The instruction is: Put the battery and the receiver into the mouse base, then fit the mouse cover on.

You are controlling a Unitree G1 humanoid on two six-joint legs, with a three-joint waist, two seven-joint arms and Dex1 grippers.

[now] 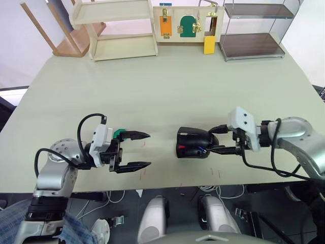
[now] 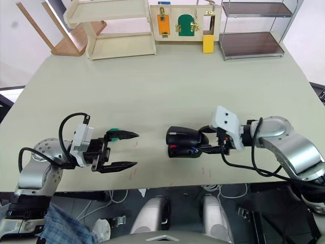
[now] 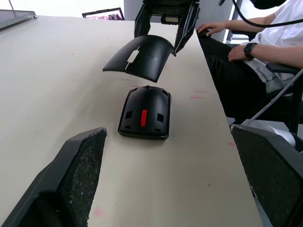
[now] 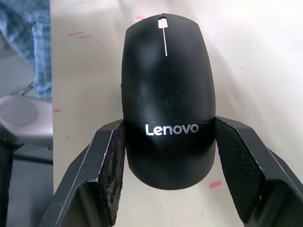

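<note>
1. At lower left of the head view, your left hand [image 1: 137, 150] hangs with fingers apart, holding nothing, a gap away from the mouse.
2. At centre sits the mouse base [image 3: 144, 112] on the counter [image 1: 167, 86], red wheel showing; it looks light enough to skid under a push.
3. The mouse cover [image 4: 165, 99] is raised over the base, clamped at its rear sides by your right hand [image 4: 168, 156] (a thin, smooth, rigid shell, likely slippery); keep the grip there.
4. I can't make out the battery or receiver: the compartment is hidden.
</note>
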